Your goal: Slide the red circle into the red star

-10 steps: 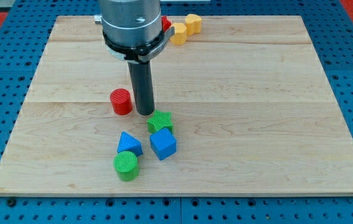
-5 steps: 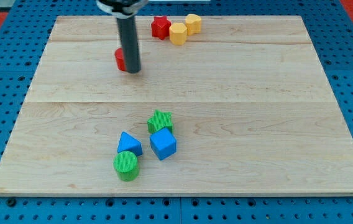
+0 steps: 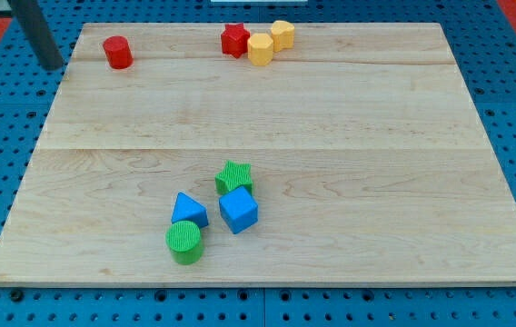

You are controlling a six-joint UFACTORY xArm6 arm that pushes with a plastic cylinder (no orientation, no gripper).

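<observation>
- Camera view: the red circle (image 3: pixel 117 52) sits near the top-left corner of the board (image 3: pixel 349 145), well apart from the red star (image 3: pixel 234 39) at the view's top centre.
- No contact between the two; the task is judged not done.
- My tip (image 3: pixel 52 65) appears to lie off the board's left edge, left of the red circle and apart from it; the exact end is hard to make out.
- The rod has no jaws and holds nothing.
- Remaining: push the circle rightward to the star, which touches a yellow block (image 3: pixel 260 49).

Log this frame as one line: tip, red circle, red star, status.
my tip: off the board, left of red circle | red star: top edge, touching yellow block | status: circle and star apart
</observation>
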